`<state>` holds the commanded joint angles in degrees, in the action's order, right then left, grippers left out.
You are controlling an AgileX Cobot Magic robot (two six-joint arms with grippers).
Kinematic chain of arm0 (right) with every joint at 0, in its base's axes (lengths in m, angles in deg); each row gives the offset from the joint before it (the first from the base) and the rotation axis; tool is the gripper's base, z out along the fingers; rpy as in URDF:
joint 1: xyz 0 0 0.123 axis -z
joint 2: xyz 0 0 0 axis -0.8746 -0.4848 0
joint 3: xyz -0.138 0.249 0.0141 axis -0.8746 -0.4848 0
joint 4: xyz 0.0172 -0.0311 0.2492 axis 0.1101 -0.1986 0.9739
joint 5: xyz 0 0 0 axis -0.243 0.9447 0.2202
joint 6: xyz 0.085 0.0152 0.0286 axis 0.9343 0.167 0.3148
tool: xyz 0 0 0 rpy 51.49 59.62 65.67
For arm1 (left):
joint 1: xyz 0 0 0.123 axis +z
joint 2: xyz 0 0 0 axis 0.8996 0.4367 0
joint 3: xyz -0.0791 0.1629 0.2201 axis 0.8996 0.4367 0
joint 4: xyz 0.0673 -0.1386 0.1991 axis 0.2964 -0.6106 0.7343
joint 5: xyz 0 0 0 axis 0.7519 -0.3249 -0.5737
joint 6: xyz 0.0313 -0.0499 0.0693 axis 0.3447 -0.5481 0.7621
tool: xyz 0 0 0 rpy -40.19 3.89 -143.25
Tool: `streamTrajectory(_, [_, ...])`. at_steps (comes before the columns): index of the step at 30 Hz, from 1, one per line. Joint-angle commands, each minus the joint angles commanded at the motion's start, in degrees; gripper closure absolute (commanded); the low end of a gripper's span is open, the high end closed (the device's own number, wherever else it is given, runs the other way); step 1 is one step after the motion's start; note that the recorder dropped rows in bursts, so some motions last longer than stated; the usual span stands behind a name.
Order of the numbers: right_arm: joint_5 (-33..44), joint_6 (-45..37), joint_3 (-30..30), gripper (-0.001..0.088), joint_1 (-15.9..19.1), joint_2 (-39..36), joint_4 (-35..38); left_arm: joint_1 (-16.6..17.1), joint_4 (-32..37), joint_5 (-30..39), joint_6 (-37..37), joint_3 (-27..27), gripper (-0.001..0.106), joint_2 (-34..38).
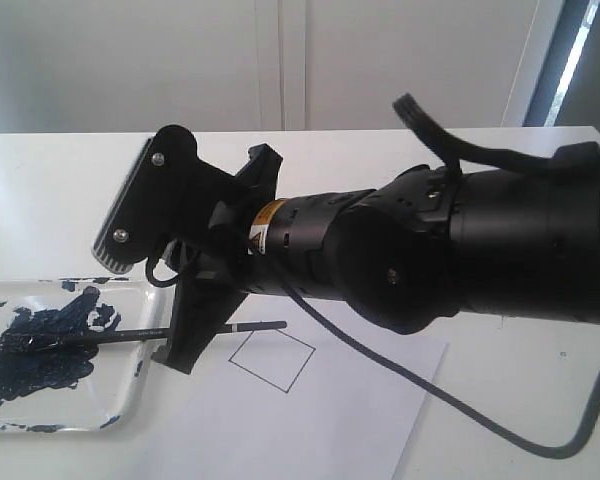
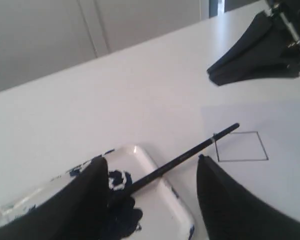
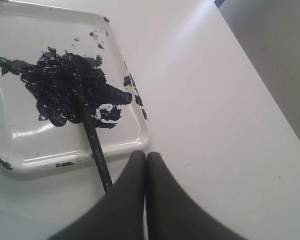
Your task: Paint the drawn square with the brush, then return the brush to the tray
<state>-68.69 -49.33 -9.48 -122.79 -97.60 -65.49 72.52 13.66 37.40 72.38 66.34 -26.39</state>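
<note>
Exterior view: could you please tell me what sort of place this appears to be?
Probably an indoor robot workbench for painting: a white table, a paint-smeared tray with the brush, and paper bearing the drawn square.

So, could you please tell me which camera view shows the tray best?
The right wrist view: nearly the whole tray shows, paint smears and rim clear. The exterior view crops it at the frame edge; the left wrist view shows only a corner, partly behind the left gripper.
</note>
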Motion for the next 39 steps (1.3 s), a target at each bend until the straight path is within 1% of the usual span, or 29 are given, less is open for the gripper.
streamTrajectory(2, [-0.16,-2.04,0.0,0.0821,0.0,-1.26,0.0,0.0,1.78,0.07,-4.28,0.0,0.045,0.02])
streamTrajectory(4, [-0.32,-2.69,0.0,0.0788,0.14,-2.69,0.0,0.0,2.2,0.07,-6.08,0.0,0.045,0.02])
streamTrajectory(7, [-2.62,-2.78,0.0,0.0787,0.14,-4.89,0.0,0.0,1.54,0.21,-6.08,0.0,0.045,0.02])
streamTrajectory(11, [-10.24,-2.78,0.0,0.0796,0.14,-8.24,0.0,0.0,-0.54,0.49,-6.08,0.0,0.045,0.02])
streamTrajectory(12, [-11.04,-2.78,0.13,0.0805,0.14,-8.97,0.11,0.0,-0.54,0.61,-6.08,0.0,0.045,0.02])
streamTrajectory(14, [-10.09,-2.67,1.0,0.0831,0.14,-10.53,0.39,0.0,-0.54,0.81,-6.08,0.0,0.045,0.02])
streamTrajectory(16, [-6.6,-2.35,2.41,0.0849,0.14,-12.2,0.39,0.0,-0.54,1.03,-6.08,0.0,0.045,0.02])
streamTrajectory(18, [-5.09,-2.17,3.19,0.0861,0.14,-13.51,0.39,0.0,-0.54,1.47,-6.08,0.0,0.045,0.02])
streamTrajectory(24, [-4.42,-2.17,5.28,0.0855,0.14,-14.4,0.49,0.0,-0.54,1.63,-6.08,0.0,0.045,0.02])
streamTrajectory(26, [-4.28,-2.17,5.95,0.0819,0.14,-14.4,0.42,0.0,-0.54,1.63,-6.08,0.0,0.045,0.02])
streamTrajectory(27, [-4.39,-2.17,6.08,0.0784,0.14,-14.4,0.42,0.0,-0.54,1.63,-6.08,0.0,0.045,0.02])
streamTrajectory(30, [-4.51,-2.17,6.47,0.0627,0.14,-14.4,0.42,0.0,-0.54,1.63,-6.08,0.0,0.045,0.02])
streamTrajectory(34, [-7.68,-2.17,6.47,0.0398,0.14,-14.63,0.42,0.0,-0.54,1.63,-6.08,0.0,0.045,0.02])
streamTrajectory(35, [-8.52,-2.17,6.47,0.0363,0.14,-14.78,0.42,0.0,-0.54,1.63,-6.08,0.0,0.045,0.02])
streamTrajectory(36, [-9.05,-2.29,6.58,0.0342,0.14,-14.92,0.42,0.0,-0.54,1.63,-6.08,0.0,0.045,0.02])
streamTrajectory(37, [-9.19,-2.43,6.72,0.0342,0.14,-15.45,0.42,0.0,-0.54,1.63,-6.08,0.0,0.045,0.02])
streamTrajectory(39, [-6.95,-2.43,7.51,0.0368,0.14,-16.04,0.42,0.0,-0.54,1.63,-6.08,0.0,0.045,0.02])
